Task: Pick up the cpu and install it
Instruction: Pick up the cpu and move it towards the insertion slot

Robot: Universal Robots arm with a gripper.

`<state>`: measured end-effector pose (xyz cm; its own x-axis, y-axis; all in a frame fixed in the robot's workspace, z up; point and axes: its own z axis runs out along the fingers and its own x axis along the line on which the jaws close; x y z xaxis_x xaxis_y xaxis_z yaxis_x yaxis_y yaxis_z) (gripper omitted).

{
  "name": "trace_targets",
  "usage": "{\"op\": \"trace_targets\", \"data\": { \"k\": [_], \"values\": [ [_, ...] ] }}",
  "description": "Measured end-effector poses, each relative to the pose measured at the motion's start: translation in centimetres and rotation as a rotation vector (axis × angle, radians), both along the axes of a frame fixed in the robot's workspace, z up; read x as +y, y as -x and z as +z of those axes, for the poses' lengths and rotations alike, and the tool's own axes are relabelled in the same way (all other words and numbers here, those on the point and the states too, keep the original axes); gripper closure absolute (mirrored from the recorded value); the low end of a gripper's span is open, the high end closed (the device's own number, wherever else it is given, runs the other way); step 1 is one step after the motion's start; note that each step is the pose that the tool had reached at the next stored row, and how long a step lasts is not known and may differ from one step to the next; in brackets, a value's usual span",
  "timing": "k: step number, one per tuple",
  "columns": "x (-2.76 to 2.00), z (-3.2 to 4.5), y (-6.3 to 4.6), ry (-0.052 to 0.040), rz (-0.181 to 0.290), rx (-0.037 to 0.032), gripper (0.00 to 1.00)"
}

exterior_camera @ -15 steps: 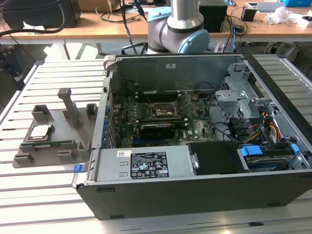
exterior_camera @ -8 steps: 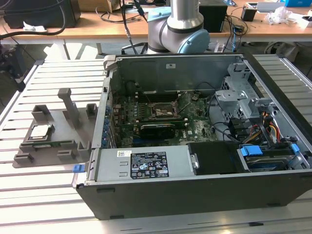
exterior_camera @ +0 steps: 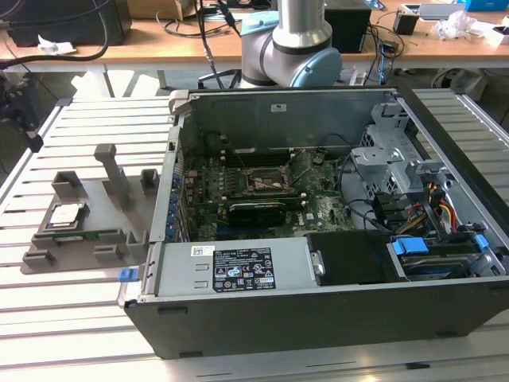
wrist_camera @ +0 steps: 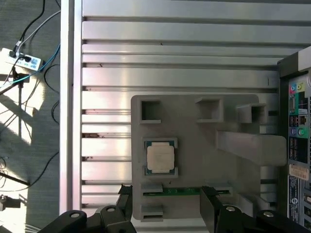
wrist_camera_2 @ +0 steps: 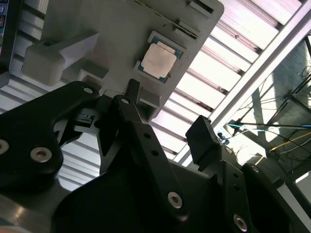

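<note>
The gripper [wrist_camera: 166,194] hangs with jaws apart, empty, over the grey holder [wrist_camera: 194,155]; the cpu [wrist_camera: 160,158] near its edge wants a grip squared to its sides

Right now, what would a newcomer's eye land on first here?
The open computer case dominates the exterior view, its motherboard exposed. On that view's left, the cpu sits in a grey holder tray on the slatted table. In the first wrist view the gripper hangs open above that tray, holding nothing.

Silver-topped square cpu [wrist_camera: 160,158] lies flat, seated in grey holder [wrist_camera: 194,141] recess.
</note>
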<state>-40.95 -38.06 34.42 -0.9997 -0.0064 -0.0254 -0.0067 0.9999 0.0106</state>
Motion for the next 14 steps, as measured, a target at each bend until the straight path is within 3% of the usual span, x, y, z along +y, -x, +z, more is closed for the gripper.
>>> {"op": "trace_targets", "data": {
  "k": [14],
  "values": [
    [0.00, -0.97, 0.00, 0.0001, 0.000, 0.0001, 0.34]
  ]
}}
